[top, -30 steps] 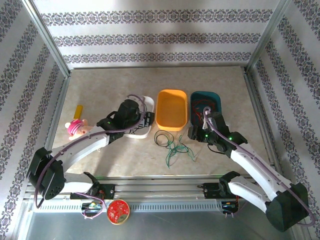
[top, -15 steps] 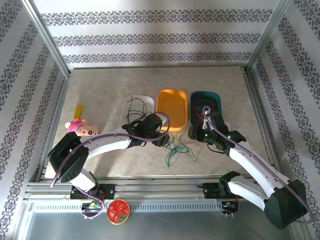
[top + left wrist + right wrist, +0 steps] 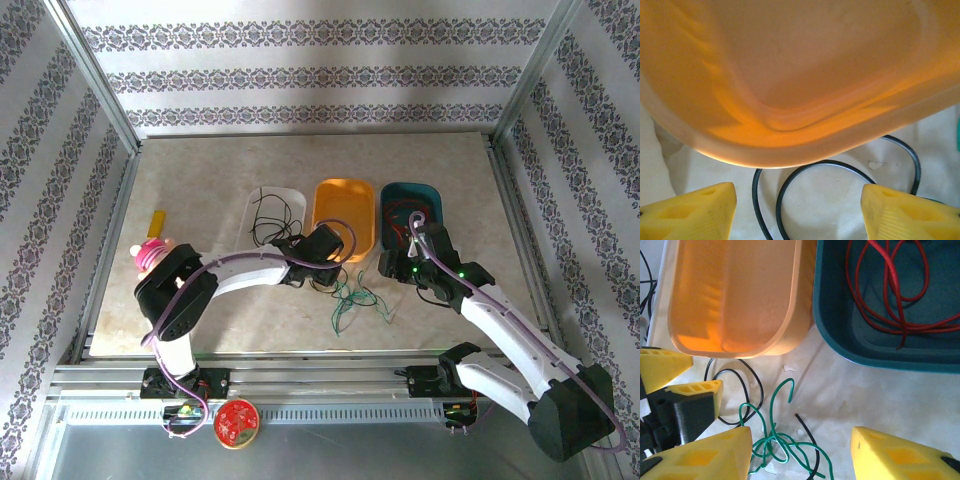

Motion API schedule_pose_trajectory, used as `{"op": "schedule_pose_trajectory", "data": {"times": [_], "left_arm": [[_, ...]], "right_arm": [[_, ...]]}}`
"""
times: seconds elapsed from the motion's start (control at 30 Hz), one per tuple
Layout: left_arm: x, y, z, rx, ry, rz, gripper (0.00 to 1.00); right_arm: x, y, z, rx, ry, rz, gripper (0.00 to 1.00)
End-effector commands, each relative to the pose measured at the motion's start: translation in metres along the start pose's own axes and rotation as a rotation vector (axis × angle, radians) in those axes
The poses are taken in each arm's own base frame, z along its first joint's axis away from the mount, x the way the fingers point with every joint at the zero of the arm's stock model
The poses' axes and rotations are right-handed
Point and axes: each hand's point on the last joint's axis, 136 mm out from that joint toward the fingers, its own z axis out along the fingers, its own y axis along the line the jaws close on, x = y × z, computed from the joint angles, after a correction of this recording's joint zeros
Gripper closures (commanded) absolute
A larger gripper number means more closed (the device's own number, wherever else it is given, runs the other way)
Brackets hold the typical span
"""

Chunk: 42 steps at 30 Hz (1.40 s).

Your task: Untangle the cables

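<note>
Change since one second ago: the left gripper has left the white tray and now faces the near rim of the orange tray. The right gripper is almost unmoved. We list the left gripper as released, its ribbed yellow fingers spread wide and holding nothing. A thin black cable loops on the table just ahead of it, between the fingers and the tray rim. The right gripper is likewise spread and empty. A knotted green cable lies between its fingers, and a glossy red cable sits coiled ahead in the teal tray. We see a second black cable in the white tray. All three trays are smooth plastic with rounded corners, and the orange one is opaque. The table is pale marbled beige, enclosed by floral-striped wallpaper panels on metal framing.
</note>
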Motion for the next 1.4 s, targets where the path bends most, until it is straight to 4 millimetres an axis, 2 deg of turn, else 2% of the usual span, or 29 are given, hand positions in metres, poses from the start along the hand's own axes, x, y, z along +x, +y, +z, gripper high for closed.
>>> {"op": "schedule_pose_trajectory", "data": {"times": [0.0,0.2,0.3,0.4,0.53,0.67,0.8,0.9,1.03,1.27,1.37], "left_arm": [[0.009,0.007,-0.001,-0.048,0.046,0.0,0.34],[0.018,0.011,0.011,-0.081,0.088,0.01,0.34],[0.025,0.01,0.015,-0.074,0.119,0.013,0.4],[0.031,0.009,0.014,-0.066,0.147,0.017,0.55],[0.036,0.008,0.01,-0.062,0.156,0.034,0.87],[0.021,0.011,-0.009,-0.108,0.06,0.068,0.99],[-0.01,0.002,-0.048,-0.109,-0.149,0.131,1.0],[-0.034,-0.004,-0.085,-0.063,-0.338,0.138,1.0],[-0.062,0.005,-0.135,-0.056,-0.527,0.083,1.0],[-0.095,0.024,-0.213,-0.081,-0.765,0.026,1.0],[-0.103,0.045,-0.24,-0.158,-0.831,-0.033,1.0]], "right_arm": [[0.004,-0.004,-0.001,0.002,0.007,0.014,0.46],[0.006,-0.005,-0.001,-0.002,0.009,0.018,0.46],[0.006,-0.005,-0.002,-0.004,0.006,0.019,0.46],[0.006,-0.005,-0.003,-0.003,-0.001,0.025,0.46],[0.004,-0.008,-0.004,0.011,-0.015,0.035,0.46],[0.0,-0.013,-0.007,0.031,-0.044,0.048,0.46],[-0.004,-0.018,-0.01,0.055,-0.073,0.066,0.46],[-0.006,-0.021,-0.011,0.061,-0.081,0.077,0.46],[-0.006,-0.022,-0.011,0.063,-0.083,0.085,0.46],[-0.009,-0.02,-0.012,0.057,-0.088,0.081,0.46],[-0.01,-0.018,-0.012,0.051,-0.088,0.075,0.46]]}}
